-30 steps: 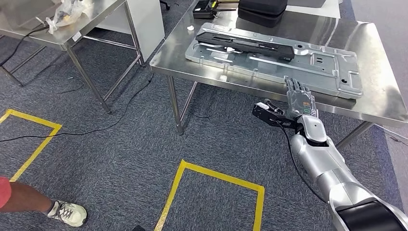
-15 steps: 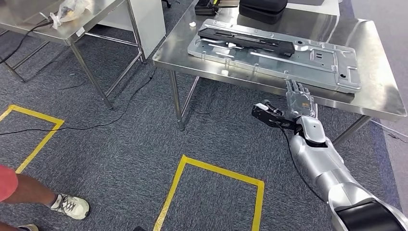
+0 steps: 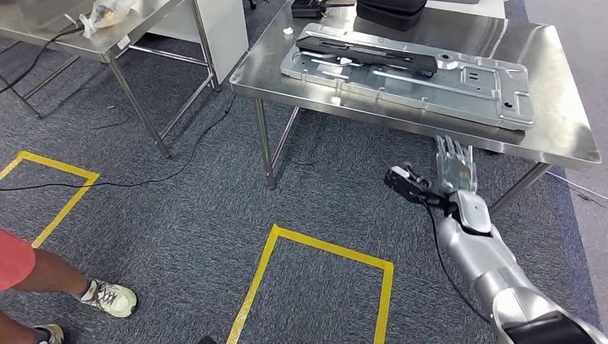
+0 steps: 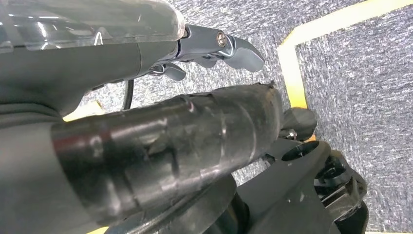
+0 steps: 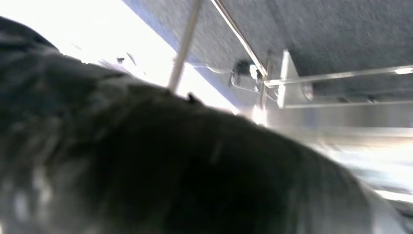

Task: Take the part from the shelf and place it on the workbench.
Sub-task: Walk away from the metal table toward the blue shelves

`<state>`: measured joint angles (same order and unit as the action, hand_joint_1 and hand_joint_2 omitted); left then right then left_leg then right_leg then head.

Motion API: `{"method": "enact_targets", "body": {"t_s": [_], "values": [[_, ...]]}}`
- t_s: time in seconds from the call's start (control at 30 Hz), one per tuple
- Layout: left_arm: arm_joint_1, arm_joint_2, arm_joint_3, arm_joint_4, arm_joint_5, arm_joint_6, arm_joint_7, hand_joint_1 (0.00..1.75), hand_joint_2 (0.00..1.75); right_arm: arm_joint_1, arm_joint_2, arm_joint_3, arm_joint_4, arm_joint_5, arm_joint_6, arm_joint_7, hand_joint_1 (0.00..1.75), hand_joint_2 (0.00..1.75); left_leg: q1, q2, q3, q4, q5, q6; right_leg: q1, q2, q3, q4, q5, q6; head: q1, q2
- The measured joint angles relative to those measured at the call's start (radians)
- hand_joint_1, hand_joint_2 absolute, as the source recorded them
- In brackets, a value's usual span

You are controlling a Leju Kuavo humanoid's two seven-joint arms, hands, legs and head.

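A large silver metal plate (image 3: 459, 86) lies flat on the steel workbench (image 3: 559, 107), and a long black part (image 3: 366, 54) rests along the plate's far side. My right hand (image 3: 453, 161) is just below the workbench's front edge, off the plate's near right corner, with its fingers stretched out and nothing in it. The right wrist view is blurred; it looks past the dark hand at the workbench's underside frame (image 5: 311, 87). My left hand (image 4: 209, 48) hangs over the carpet, fingers apart and holding nothing.
A second steel table (image 3: 107, 36) with a plastic bag (image 3: 107, 11) stands at the left. A black case (image 3: 391, 11) sits at the workbench's back. Yellow tape squares (image 3: 315, 251) mark the carpet, and a cable (image 3: 143, 183) runs across it. A person's leg and shoe (image 3: 107, 297) are at lower left.
The camera has shifted, so the workbench sits higher in the picture. My right hand has dropped from the workbench edge to below it. The person's leg has come further in.
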<state>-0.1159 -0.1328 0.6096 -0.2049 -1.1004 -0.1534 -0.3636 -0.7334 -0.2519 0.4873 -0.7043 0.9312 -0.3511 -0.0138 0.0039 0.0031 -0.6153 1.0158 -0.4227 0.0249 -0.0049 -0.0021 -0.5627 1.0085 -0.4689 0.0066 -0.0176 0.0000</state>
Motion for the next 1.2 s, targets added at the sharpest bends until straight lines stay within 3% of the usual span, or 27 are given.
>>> {"method": "enact_targets", "body": {"t_s": [0.03,0.1,0.17,0.2,0.23,0.27,0.37,0.4,0.53,0.6,0.67,0.7,0.73,0.77,0.87,0.9,1.0,1.07,1.13,1.2], "values": [[0.001,0.0,0.0,0.0,0.0,0.0,0.0,0.0,0.0,0.014,0.0,-0.007,0.004,-0.004,-0.008,-0.004,0.0,0.0,0.0,-0.001,-0.003,0.006,-0.008,-0.006,-0.003,-0.001,-0.001,-0.004,0.006,-0.007,0.0,0.0],[0.002,0.0,0.0,0.0,0.001,0.002,0.0,0.0,0.0,0.039,0.001,-0.019,0.011,-0.01,-0.02,-0.011,0.0,0.0,0.002,-0.002,-0.032,0.075,-0.064,-0.016,-0.009,-0.005,-0.008,-0.012,0.02,-0.022,0.0,0.0],[0.003,0.0,0.0,0.0,0.003,0.003,0.0,0.0,0.0,0.066,0.003,-0.033,0.019,-0.014,-0.028,-0.014,0.0,0.0,0.005,-0.002,-0.082,0.208,-0.143,-0.022,-0.008,-0.006,-0.022,-0.012,0.029,-0.027,-0.001,0.0],[0.004,0.0,0.0,0.0,0.004,0.003,0.0,0.0,0.0,0.083,0.005,-0.041,0.024,-0.015,-0.031,-0.015,0.0,0.0,0.006,-0.002,-0.098,0.259,-0.164,-0.024,-0.007,-0.007,-0.029,-0.011,0.033,-0.026,-0.001,0.0],[0.005,0.0,0.0,0.0,0.005,0.003,-0.001,0.0,0.0,0.1,0.008,-0.048,0.029,-0.017,-0.035,-0.015,0.0,0.0,0.007,-0.002,-0.098,0.276,-0.168,-0.025,-0.007,-0.008,-0.035,-0.01,0.037,-0.025,-0.001,0.0],[0.006,0.0,0.0,0.0,0.006,0.003,-0.001,0.0,0.0,0.117,0.011,-0.056,0.033,-0.018,-0.038,-0.016,0.0,0.0,0.007,-0.002,-0.076,0.252,-0.153,-0.024,-0.007,-0.008,-0.041,-0.008,0.041,-0.023,-0.001,0.0],[0.005,0.001,0.0,0.0,0.008,0.005,-0.002,0.0,0.0,0.157,0.021,-0.08,0.045,-0.024,-0.052,-0.023,0.0,0.0,0.005,-0.003,0.05,0.048,-0.085,-0.013,-0.005,-0.007,-0.053,0.0,0.049,-0.013,-0.001,0.0],[0.004,0.001,0.0,0.0,0.009,0.005,-0.002,0.0,0.0,0.166,0.024,-0.087,0.049,-0.027,-0.057,-0.025,0.0,0.0,0.003,-0.003,0.073,0.006,-0.076,-0.009,-0.003,-0.008,-0.056,0.002,0.051,-0.008,0.0,0.0],[0.008,0.001,0.0,0.0,0.01,0.006,-0.003,0.0,0.0,0.204,0.035,-0.109,0.068,-0.034,-0.071,-0.032,0.0,0.0,0.001,-0.002,0.076,-0.019,-0.057,0.015,-0.005,-0.007,-0.064,0.007,0.055,0.017,0.0,0.0],[0.007,0.0,0.0,0.0,0.01,0.007,-0.004,0.0,0.0,0.223,0.039,-0.121,0.08,-0.04,-0.076,-0.039,0.0,0.0,0.004,0.0,0.068,-0.026,-0.042,0.03,-0.008,-0.004,-0.09,0.069,0.002,0.026,0.001,0.0],[0.008,0.0,0.0,0.0,0.011,0.008,-0.004,0.0,0.0,0.244,0.045,-0.135,0.094,-0.047,-0.081,-0.045,0.0,0.0,0.002,0.001,0.053,-0.026,-0.032,0.036,-0.009,-0.002,-0.141,0.203,-0.08,0.033,0.001,0.0],[0.01,0.0,0.0,0.0,0.011,0.008,-0.004,0.0,0.0,0.256,0.048,-0.14,0.101,-0.05,-0.084,-0.047,0.0,0.0,0.001,0.001,0.046,-0.025,-0.027,0.036,-0.009,-0.002,-0.159,0.259,-0.106,0.036,0.001,0.0],[0.011,0.0,0.0,0.0,0.011,0.008,-0.004,0.0,0.0,0.269,0.052,-0.146,0.109,-0.051,-0.087,-0.047,0.0,0.0,0.0,0.0,0.039,-0.023,-0.024,0.035,-0.009,-0.002,-0.162,0.284,-0.114,0.036,0.0,0.0],[0.012,0.0,0.0,0.0,0.011,0.008,-0.004,0.0,0.0,0.28,0.055,-0.151,0.115,-0.053,-0.088,-0.049,0.0,0.0,0.0,0.0,0.033,-0.02,-0.021,0.034,-0.009,-0.002,-0.143,0.267,-0.102,0.035,0.0,0.0],[0.012,0.0,0.0,0.0,0.012,0.01,-0.004,0.0,0.0,0.298,0.065,-0.17,0.131,-0.063,-0.091,-0.056,0.0,0.0,-0.003,0.002,0.02,-0.008,-0.017,0.028,-0.005,-0.002,-0.016,0.068,-0.034,0.022,0.0,0.0],[0.012,-0.001,0.0,0.0,0.013,0.01,-0.005,0.0,0.0,0.301,0.068,-0.177,0.136,-0.066,-0.093,-0.058,0.0,0.0,-0.004,0.002,0.018,-0.006,-0.015,0.024,-0.003,-0.002,0.009,0.021,-0.023,0.015,0.0,0.0],[0.012,-0.002,0.001,0.0,0.013,0.012,-0.005,0.0,0.0,0.32,0.078,-0.198,0.154,-0.072,-0.096,-0.062,0.0,0.0,-0.006,0.003,0.014,-0.006,-0.007,0.007,0.002,-0.001,0.017,-0.005,-0.012,-0.002,0.0,0.0],[0.013,-0.002,0.001,0.0,0.014,0.014,-0.005,0.0,0.0,0.335,0.088,-0.21,0.168,-0.077,-0.098,-0.063,0.0,0.0,-0.005,0.001,0.004,0.014,-0.027,-0.005,-0.003,-0.004,0.014,-0.015,0.002,-0.018,0.0,0.0],[0.014,-0.002,0.001,0.0,0.015,0.014,-0.005,0.0,0.0,0.346,0.1,-0.221,0.179,-0.081,-0.101,-0.064,0.0,0.0,-0.001,-0.001,-0.033,0.106,-0.096,-0.014,-0.007,-0.006,0.005,-0.02,0.014,-0.03,-0.001,0.0],[0.015,-0.002,0.001,0.0,0.015,0.014,-0.005,0.0,0.0,0.361,0.11,-0.231,0.193,-0.084,-0.103,-0.064,0.0,0.0,0.002,-0.001,-0.079,0.234,-0.166,-0.022,-0.007,-0.006,-0.01,-0.018,0.022,-0.032,-0.001,0.0]]}}
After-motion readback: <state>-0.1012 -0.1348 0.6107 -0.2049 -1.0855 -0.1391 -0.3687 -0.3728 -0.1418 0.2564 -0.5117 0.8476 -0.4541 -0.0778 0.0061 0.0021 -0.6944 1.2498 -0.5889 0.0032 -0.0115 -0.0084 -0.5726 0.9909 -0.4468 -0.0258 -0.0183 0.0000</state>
